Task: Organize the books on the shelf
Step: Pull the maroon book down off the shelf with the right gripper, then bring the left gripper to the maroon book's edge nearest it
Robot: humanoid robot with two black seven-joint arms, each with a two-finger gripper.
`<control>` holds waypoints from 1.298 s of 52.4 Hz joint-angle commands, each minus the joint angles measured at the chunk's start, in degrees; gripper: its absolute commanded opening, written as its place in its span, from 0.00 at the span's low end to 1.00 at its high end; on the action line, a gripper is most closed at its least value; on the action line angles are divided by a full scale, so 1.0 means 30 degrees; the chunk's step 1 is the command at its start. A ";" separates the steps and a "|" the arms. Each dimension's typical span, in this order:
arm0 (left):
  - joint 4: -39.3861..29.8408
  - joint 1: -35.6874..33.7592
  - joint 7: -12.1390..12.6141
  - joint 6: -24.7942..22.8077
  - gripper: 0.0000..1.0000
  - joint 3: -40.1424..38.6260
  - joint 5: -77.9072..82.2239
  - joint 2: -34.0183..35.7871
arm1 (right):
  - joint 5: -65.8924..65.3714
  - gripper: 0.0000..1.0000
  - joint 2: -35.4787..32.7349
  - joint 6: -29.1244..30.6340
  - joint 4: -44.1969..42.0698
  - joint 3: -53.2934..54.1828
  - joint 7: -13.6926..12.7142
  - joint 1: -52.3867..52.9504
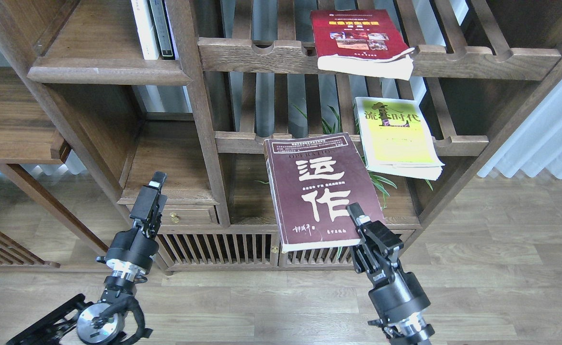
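Note:
My right gripper point(359, 224) is shut on the lower right corner of the dark maroon book point(316, 191). The book has big white characters and hangs flat in the air in front of the middle rack, clear of it. A yellow-green book point(395, 136) lies on that middle slatted rack and sticks out over its front rail. On the upper slatted rack lies the red book point(352, 36), also overhanging. The solid plank shelf point(108, 75) with the rounded lip is at upper left. My left gripper point(155, 188) points up at the lower left, holding nothing; its fingers cannot be told apart.
Thin white and dark-green books point(152, 28) stand upright on the plank shelf. A green plant point(332, 125) shows behind the middle rack. A small drawer with a brass knob point(174, 219) and slatted cabinet doors point(218, 248) sit low. A thick post point(199, 110) divides the two bays.

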 commanded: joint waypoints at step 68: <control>-0.4476 -0.1117 0.6168 0.0000 0.90 0.3453 -0.5527 0.7814 | -0.1943 0.03 0.4227 -0.0002 -0.2332 -0.0689 -0.2098 -0.0249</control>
